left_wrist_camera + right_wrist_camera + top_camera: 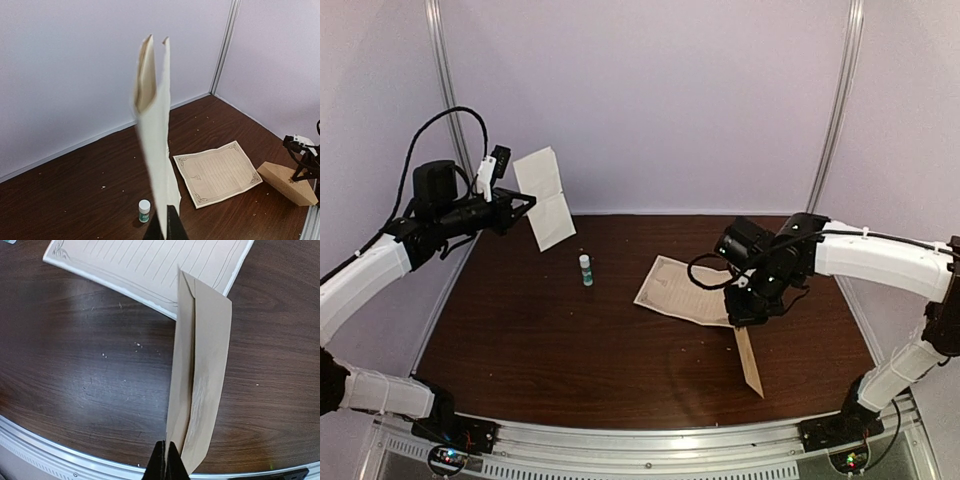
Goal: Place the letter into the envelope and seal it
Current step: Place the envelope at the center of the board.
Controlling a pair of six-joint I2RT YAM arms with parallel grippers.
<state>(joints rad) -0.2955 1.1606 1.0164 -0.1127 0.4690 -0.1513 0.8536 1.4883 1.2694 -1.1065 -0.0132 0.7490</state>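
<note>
Right gripper [165, 462] was pinched shut on the envelope [205, 365], edge-on just beside the letter [150, 265] lying flat on the surface [75, 365]; left wrist: left gripper [164, 227] was clamped on a folded pale sheet [155, 125] held upright in the air; top view: small bottle [585, 269] stood left of the letter.

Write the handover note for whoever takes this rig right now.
Left pincer: shut on a folded cream sheet, held up over the far left of the table.
Right pincer: shut on the envelope, gripped at one end, hanging towards the table.
A bordered letter sheet lies flat by the envelope; a small white-capped bottle stands left of it.
Done: sheet and envelope are each in a grip.
Left: nothing is in the envelope yet; insert, then seal.
</note>
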